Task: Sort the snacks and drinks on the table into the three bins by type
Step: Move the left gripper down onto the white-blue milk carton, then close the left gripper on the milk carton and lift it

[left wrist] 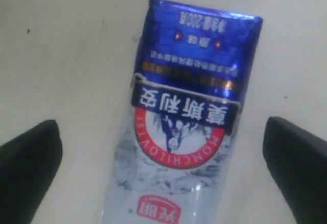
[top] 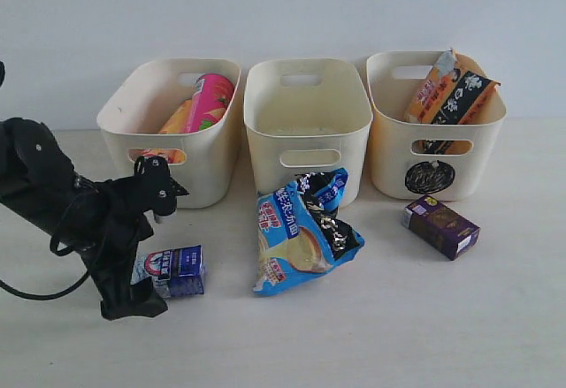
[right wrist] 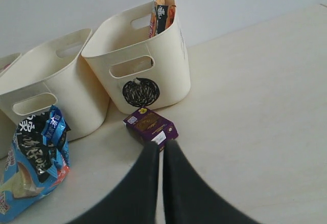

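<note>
My left gripper (left wrist: 163, 178) stands open over the white-blue carton (left wrist: 189, 122), which lies flat on the table (top: 398, 317) between the two black fingers (left wrist: 28, 168) with a gap on each side. In the exterior view this carton (top: 175, 270) is at the front left, partly behind the left arm (top: 97, 216). The blue bag (top: 301, 229) leans against the middle bin (top: 305, 132). A dark purple carton (top: 440, 225) lies before the right bin (top: 433, 132). My right gripper (right wrist: 162, 150) is shut and empty, held well back from the purple carton (right wrist: 150, 124).
The left bin (top: 159, 154) holds a pink cylinder (top: 210, 101) and a yellow one (top: 177, 118). An orange-black bag (top: 451, 92) stands in the right bin, which bears a scribbled circle (top: 430, 177). The middle bin looks empty. A wall runs behind the bins.
</note>
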Robot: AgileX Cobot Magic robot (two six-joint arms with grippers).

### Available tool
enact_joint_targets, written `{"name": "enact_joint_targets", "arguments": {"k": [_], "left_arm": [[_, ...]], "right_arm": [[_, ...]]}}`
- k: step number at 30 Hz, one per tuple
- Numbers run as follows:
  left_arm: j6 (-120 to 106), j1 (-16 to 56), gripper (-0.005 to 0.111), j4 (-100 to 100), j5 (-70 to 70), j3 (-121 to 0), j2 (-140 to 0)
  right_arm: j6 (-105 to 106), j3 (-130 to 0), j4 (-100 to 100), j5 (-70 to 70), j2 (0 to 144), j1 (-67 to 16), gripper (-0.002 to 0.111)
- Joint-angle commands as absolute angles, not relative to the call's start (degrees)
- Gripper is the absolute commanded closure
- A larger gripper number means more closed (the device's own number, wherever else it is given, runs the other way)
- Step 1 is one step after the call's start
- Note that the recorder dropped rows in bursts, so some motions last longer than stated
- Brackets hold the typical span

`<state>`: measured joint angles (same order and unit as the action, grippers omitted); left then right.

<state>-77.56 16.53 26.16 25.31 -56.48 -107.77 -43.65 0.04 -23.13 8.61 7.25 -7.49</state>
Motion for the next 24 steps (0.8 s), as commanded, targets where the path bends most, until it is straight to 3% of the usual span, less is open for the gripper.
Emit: {"name": "enact_joint_targets", "arguments": {"k": [1, 3, 5, 7, 24], "left_arm": [[-77.94, 16.67, 0.017, 25.9, 22.62, -56.71, -109.32], [-77.94, 16.67, 0.032, 25.9, 22.5, -56.71, -109.32], [-75.96, 16.67, 0.072, 25.9, 23.89, -57.63, -109.32], [-73.86, 16.67, 0.102, 26.91, 26.89, -58.79, -108.25], [-73.34, 16.67, 0.102, 59.61, 32.78, -61.38, -84.01]], "right_arm": [[-43.49, 0.0, -23.06, 8.63, 7.48, -7.27, 0.108], [-43.49, 0.0, -23.06, 8.63, 7.48, -7.27, 0.108], [-43.49, 0.0, -23.06, 8.63, 7.48, -7.27, 0.108], [-43.49, 0.0, -23.06, 8.63, 7.48, -7.27, 0.108], [-43.34, 0.0, -23.06, 8.63, 7.48, -7.27, 0.108]]}}
